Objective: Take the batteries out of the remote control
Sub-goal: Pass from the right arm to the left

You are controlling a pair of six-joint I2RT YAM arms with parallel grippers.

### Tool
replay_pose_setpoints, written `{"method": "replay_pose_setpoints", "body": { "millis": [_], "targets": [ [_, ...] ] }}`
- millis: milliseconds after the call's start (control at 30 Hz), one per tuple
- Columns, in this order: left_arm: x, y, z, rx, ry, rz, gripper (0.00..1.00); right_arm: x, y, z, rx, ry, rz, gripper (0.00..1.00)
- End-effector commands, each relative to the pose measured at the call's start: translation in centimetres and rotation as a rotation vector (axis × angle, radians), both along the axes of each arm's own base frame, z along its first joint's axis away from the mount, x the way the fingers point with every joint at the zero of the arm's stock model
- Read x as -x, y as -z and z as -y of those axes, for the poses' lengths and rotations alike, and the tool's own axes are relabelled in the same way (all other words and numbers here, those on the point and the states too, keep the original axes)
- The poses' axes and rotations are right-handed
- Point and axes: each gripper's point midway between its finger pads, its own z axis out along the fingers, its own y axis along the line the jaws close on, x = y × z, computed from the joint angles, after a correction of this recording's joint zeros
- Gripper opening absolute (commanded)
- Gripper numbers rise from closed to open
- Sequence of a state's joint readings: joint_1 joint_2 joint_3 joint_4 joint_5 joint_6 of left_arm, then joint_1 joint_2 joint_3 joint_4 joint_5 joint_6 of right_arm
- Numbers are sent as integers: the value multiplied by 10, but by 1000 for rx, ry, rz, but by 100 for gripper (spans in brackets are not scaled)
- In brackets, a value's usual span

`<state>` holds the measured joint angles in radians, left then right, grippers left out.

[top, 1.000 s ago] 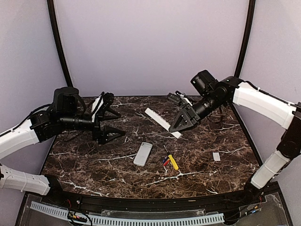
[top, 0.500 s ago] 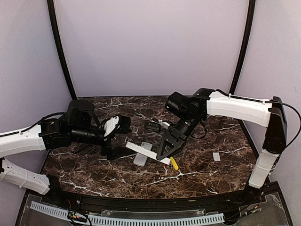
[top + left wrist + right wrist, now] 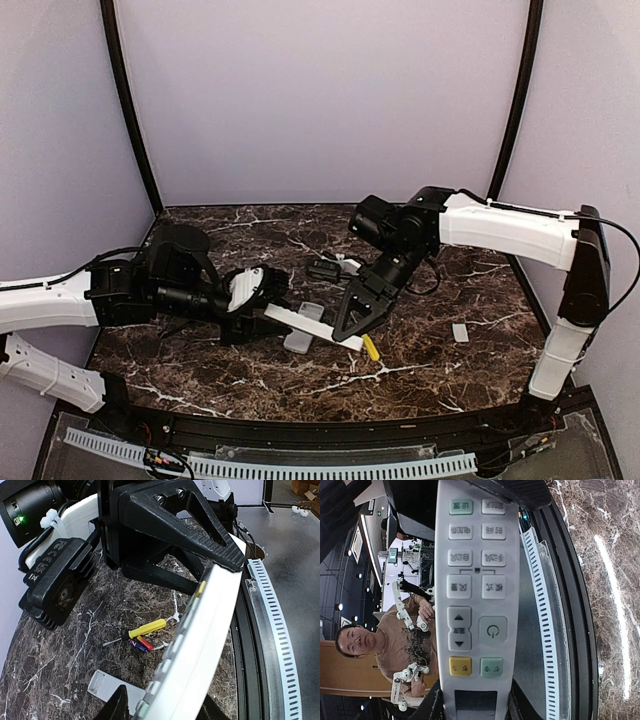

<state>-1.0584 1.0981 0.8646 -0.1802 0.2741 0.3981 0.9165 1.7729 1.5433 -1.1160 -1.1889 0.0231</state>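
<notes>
The long white remote control (image 3: 312, 327) hangs above the table, held at its right end. My right gripper (image 3: 350, 322) is shut on its right end; the button face (image 3: 475, 580) fills the right wrist view between my fingers (image 3: 472, 705). My left gripper (image 3: 258, 318) closes on the left end, with the remote's edge (image 3: 210, 620) running between its fingers (image 3: 162, 707). The red and blue batteries (image 3: 140, 644) lie on the table beside a yellow-handled screwdriver (image 3: 145, 628). In the top view the right gripper hides the batteries; only the screwdriver (image 3: 370, 347) shows.
A flat white rectangular piece (image 3: 303, 330) lies on the dark marble under the remote, also in the left wrist view (image 3: 107, 685). A small white cover (image 3: 460, 332) lies to the right. A slotted rail (image 3: 270, 465) runs along the near edge.
My right gripper brought the remote from the table's back down to the middle. My left gripper moved right and lower and now has the remote's left end between its fingers.
</notes>
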Motion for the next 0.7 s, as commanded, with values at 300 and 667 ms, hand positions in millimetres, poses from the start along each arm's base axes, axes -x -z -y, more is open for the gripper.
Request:
{"method": "replay_pose_setpoints", "body": {
  "millis": [300,667],
  "targets": [
    [21,11,4,-32,50,-85,25,1,-4,-2,-54,-13,32,0],
    [48,11,1,-36,121,-265,1,-3,6,-1,-79,-1,4,19]
  ]
}}
